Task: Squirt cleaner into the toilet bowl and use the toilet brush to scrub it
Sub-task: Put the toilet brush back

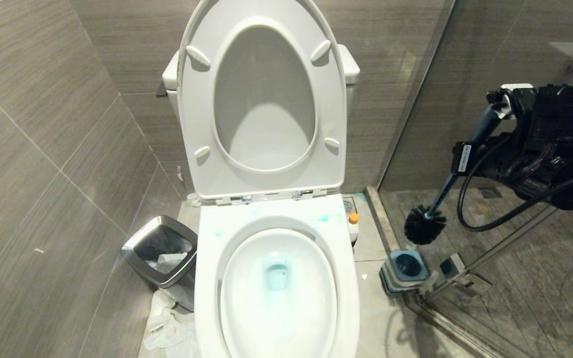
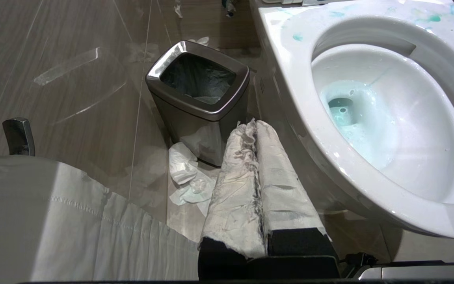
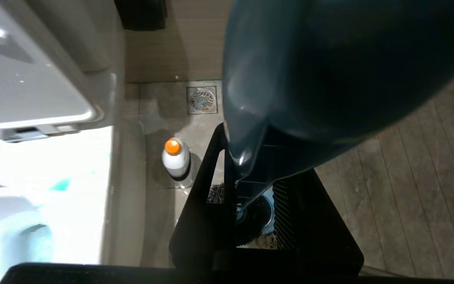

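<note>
The toilet bowl [image 1: 311, 308] stands open with lid and seat up, and turquoise liquid pools at its bottom. The cleaner [image 1: 353, 226], a small white bottle with an orange cap, stands on the floor at the bowl's right side; it shows also in the right wrist view [image 3: 175, 157]. My right gripper [image 1: 468, 156] is shut on the teal handle of the toilet brush [image 1: 445, 186]. The black bristle head [image 1: 425, 224] hangs just above its blue-grey holder [image 1: 406, 268]. In the right wrist view the handle [image 3: 329, 59] fills the frame between the black fingers [image 3: 195, 205]. My left gripper [image 2: 252, 126] is shut and empty beside the bowl [image 2: 388, 118].
A steel-rimmed waste bin [image 1: 159, 251] stands left of the toilet with crumpled tissue [image 1: 167, 323] on the floor by it. A glass shower partition [image 1: 416, 99] and its floor rail [image 1: 465, 278] lie right of the holder. A floor drain [image 3: 201, 99] sits behind the cleaner.
</note>
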Tool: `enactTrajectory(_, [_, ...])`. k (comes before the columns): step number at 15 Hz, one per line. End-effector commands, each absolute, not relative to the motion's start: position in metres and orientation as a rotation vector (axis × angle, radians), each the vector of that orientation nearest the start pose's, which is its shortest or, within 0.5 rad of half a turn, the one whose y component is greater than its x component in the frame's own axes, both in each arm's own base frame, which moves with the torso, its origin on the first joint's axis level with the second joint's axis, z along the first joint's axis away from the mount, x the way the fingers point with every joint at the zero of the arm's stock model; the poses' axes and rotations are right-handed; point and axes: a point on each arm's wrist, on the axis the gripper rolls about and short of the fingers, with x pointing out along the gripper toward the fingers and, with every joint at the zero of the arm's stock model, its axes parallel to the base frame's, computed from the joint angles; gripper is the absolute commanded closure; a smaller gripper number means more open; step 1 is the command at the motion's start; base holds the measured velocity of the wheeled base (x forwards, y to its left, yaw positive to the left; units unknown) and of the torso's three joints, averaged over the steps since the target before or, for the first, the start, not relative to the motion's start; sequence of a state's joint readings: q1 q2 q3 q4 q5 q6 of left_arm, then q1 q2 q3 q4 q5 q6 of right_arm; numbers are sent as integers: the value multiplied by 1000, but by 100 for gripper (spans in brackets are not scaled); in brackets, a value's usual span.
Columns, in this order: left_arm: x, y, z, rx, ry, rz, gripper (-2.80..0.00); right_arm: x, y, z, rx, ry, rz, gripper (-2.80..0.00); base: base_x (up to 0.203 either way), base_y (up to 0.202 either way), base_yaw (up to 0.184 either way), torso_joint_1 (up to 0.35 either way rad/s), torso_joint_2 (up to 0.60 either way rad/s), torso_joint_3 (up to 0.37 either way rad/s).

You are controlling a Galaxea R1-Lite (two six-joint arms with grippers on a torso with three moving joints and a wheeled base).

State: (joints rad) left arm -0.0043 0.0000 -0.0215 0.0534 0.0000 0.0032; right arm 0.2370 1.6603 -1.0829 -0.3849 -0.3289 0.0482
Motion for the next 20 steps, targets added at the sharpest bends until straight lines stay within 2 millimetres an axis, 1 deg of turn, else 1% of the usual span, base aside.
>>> enactTrajectory(1, [-24,0,76,3,34,-6,0,327,59,219,-18,240,-124,0,0,0,0,0,0,0])
enactTrajectory(3, [-24,0,76,3,34,-5,0,339,56,201,-23,261,-134,0,0,0,0,0,0,0])
enactTrajectory(6, [-24,0,76,3,34,-5,0,357,58,175,-33,291,-136,0,0,0,0,0,0,0])
enactTrajectory(7, [-24,0,76,3,34,-5,0,363,57,164,-38,308,-141,0,0,0,0,0,0,0])
enactTrajectory(11, [-24,0,76,3,34,-6,0,386,45,125,-62,337,-176,0,0,0,0,0,0,0])
enactTrajectory(15, [-24,0,76,3,34,-6,0,399,40,99,-66,362,-192,0,0,0,0,0,0,0])
enactTrajectory(17, [-24,0,76,3,34,-5,0,404,37,89,-67,382,-200,0,0,0,0,0,0,0])
enactTrajectory(20, [-24,0,76,3,34,-5,0,418,31,77,-64,391,-217,0,0,0,0,0,0,0])
